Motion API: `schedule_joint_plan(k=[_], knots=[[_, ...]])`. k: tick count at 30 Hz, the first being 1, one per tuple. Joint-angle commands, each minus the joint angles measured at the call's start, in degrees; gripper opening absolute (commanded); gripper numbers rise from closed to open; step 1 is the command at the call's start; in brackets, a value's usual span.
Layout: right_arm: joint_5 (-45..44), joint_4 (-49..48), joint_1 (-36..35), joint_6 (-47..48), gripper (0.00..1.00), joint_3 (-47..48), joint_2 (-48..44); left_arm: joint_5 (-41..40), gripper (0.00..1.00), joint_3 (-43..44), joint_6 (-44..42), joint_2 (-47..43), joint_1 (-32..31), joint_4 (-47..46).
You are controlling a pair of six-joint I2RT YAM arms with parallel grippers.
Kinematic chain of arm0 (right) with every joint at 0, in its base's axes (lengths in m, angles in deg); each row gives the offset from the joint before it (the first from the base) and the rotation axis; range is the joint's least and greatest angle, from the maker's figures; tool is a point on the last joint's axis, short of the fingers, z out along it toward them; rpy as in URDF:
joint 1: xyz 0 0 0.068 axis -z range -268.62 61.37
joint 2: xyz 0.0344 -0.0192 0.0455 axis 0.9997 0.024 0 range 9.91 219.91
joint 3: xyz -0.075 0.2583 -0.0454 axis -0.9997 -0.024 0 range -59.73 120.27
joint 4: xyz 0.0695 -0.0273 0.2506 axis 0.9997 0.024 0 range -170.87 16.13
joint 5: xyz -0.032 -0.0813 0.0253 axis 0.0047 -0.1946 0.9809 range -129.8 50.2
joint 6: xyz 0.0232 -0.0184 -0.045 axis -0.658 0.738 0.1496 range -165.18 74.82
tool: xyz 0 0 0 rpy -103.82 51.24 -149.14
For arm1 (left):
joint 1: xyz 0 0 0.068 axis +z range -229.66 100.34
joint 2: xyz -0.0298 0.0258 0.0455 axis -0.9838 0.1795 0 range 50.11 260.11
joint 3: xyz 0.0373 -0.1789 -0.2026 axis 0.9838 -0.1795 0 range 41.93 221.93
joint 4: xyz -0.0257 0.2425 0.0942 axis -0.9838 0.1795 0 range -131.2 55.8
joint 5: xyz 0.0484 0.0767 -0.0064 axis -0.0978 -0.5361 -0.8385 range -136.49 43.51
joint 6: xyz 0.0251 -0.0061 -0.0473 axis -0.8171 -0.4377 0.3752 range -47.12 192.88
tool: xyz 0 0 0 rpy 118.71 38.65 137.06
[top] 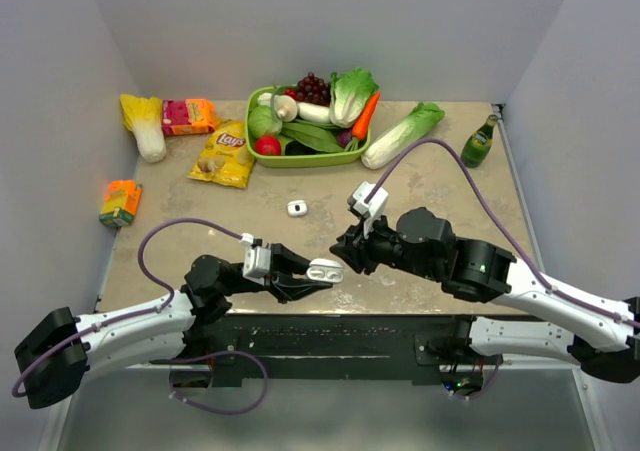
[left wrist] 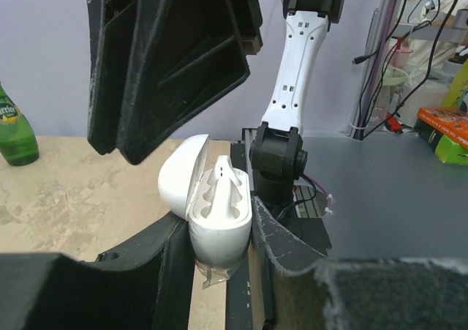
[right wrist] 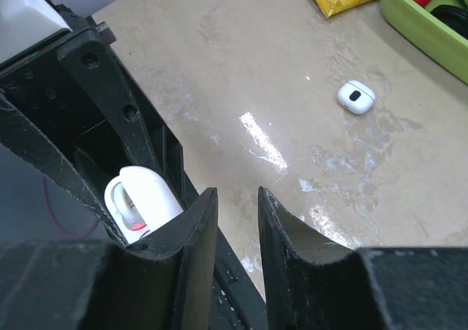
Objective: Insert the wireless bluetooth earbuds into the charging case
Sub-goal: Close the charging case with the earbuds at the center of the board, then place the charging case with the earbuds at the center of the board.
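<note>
Left pincer: matte black, ribbed fingers clamped on the charging case. The case is a glossy white, rounded plastic shell. Its hinged lid is tipped back, and it is held over the near edge of the counter, about midway along.

One earbud sits in the case's moulded well. It is smooth white, and its tip, marked with tiny dark dots, rises above the rim.

Right pincer: coarse black fingers narrowly parted, bare counter visible in the slit and nothing between them. It hangs just beside the open case.

Counter surface: mottled beige, stone-like, with glare patches.

A small white rounded pod with a dark oval mark lies alone near the counter's middle. Cannot tell what it is.

Far edge: a green tray of vegetables and a crinkled yellow chip bag.

Far right corner: a green glass bottle.

Left edge: an orange carton.
</note>
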Motion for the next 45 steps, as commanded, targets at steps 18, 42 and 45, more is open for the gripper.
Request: schedule_joint_plan(k=[18, 42, 45], knots=[[-2.10, -3.82, -0.15, -0.52, 0.40, -3.22, -6.34, -3.66, 0.00, -0.90, 0.09, -0.78, -0.15, -3.49], [-28.22, -7.34, -0.06, -14.33, 0.58, -16.23, -9.79, -25.80, 0.22, 31.61, 22.07, 57.84, 11.01, 24.09], [-28.75, -7.25, -0.15, -13.89, 0.58, -16.49, -10.23, -27.47, 0.37, 31.10, 21.71, 58.02, 11.19, 25.59]])
